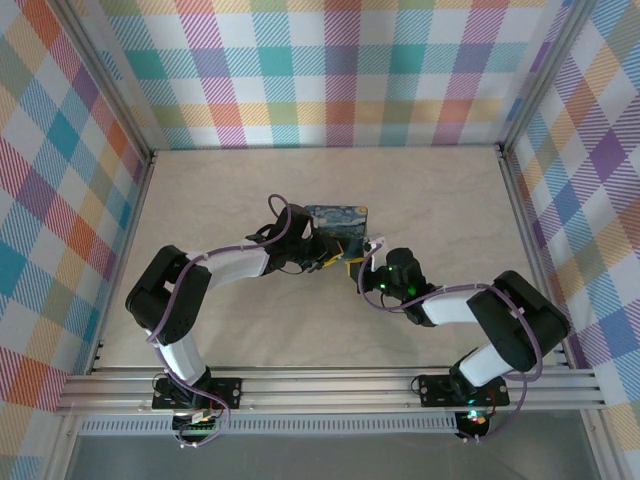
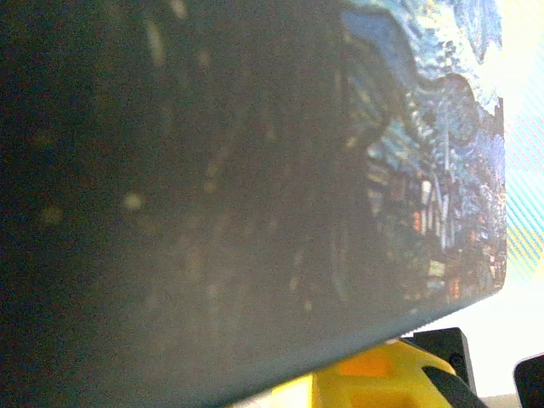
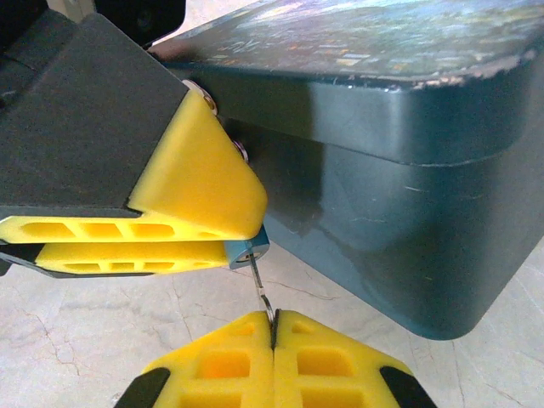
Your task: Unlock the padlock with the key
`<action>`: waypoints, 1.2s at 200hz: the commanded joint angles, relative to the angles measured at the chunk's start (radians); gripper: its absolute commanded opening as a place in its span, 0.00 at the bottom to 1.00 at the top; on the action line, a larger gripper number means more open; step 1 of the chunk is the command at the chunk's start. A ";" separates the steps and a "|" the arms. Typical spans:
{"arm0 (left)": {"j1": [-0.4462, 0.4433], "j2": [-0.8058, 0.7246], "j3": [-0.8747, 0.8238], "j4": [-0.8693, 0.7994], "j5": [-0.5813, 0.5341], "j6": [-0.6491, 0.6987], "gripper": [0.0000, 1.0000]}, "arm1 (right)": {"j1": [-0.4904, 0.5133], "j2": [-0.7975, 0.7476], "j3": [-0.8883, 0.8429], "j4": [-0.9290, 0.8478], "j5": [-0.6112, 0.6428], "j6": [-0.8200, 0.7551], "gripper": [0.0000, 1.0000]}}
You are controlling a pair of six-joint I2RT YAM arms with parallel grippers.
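Right wrist cam has the detail. Right tool (image 3: pixel 274 327) is fully closed, fingertips pressed together and pinching the head of the key (image 3: pixel 260 285). The key's thin shaft runs up and left out of the pinch, and its tip is at the underside of the padlock (image 3: pixel 252 246). I can't tell how deep it's seated.

Left tool (image 3: pixel 231 241) comes in from the left, nearly closed. Its two yellow fingers are stacked and clamped on the padlock. Just one blue corner sticks out past the fingertips, so the rest of the lock body is hidden. Two silvery bits sit against the box front just above those fingers. They could be shackle or latch hardware, I can't tell which.

The padlock is at the front face of the painted box (image 3: pixel 408 195), below the lid and well above the marbled table (image 3: pixel 93 340).

Left wrist cam adds little. The box wall sits right up against the lens, dark and blurred, with the painted lid at the right edge. One of its own yellow fingers (image 2: pixel 374 378) pokes out along the bottom. Lock and key aren't resolvable there.

Top cam gives the layout. The box is mid-table and both arms curl inward to meet at its near side. Padlock and key are too small there and covered by the wrists. Plaid walls (image 1: pixel 330 70) surround the table, with an aluminium rail (image 1: pixel 330 385) at the near edge.
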 commanded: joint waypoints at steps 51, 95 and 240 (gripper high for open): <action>-0.011 -0.014 -0.009 0.031 0.027 -0.022 0.16 | 0.021 0.057 0.059 0.111 0.020 0.006 0.00; -0.013 -0.013 -0.013 0.028 0.023 -0.019 0.16 | 0.022 0.082 0.101 0.127 0.015 -0.008 0.00; -0.029 0.011 -0.037 0.037 -0.004 -0.018 0.15 | 0.022 0.125 0.177 0.175 -0.050 0.051 0.00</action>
